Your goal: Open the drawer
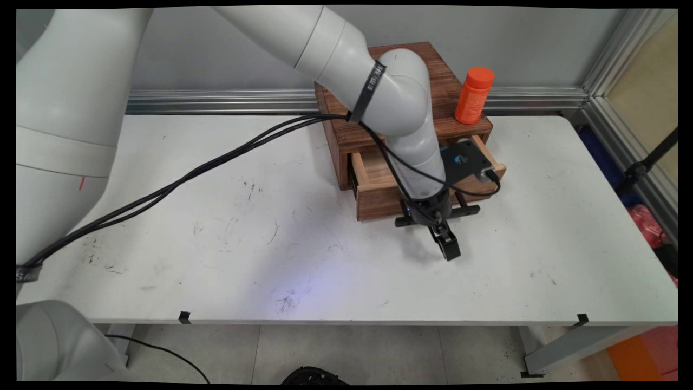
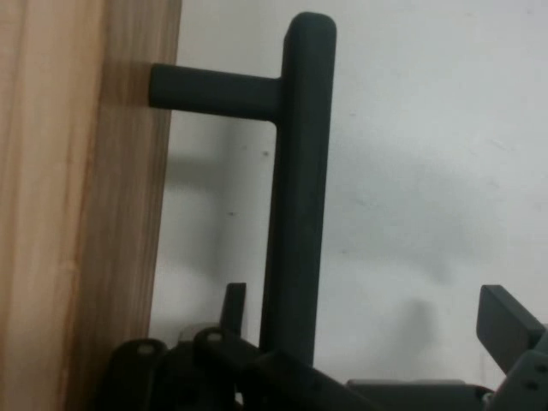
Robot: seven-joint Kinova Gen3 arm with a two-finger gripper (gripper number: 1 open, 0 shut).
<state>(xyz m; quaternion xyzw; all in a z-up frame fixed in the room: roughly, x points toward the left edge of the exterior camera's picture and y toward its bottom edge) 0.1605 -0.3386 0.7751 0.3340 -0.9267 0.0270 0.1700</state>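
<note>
Pincer (image 1: 447, 246) hangs low at the drawer front, and in my hand view its fingers (image 2: 507, 330) stand apart with the black bar handle (image 2: 297, 197) running between them, nothing clamped. One finger sits between handle and wood, the other well clear on the table side (roomy gap there). That handle looks rigid and smooth, so I judge its straight middle the sure place to grip. Behind it the drawer (image 1: 379, 181) stands pulled out of the wooden box (image 1: 444, 92). An orange bottle (image 1: 474, 95) stands upright on the box's top. All rests on the white table (image 1: 270, 244).
</note>
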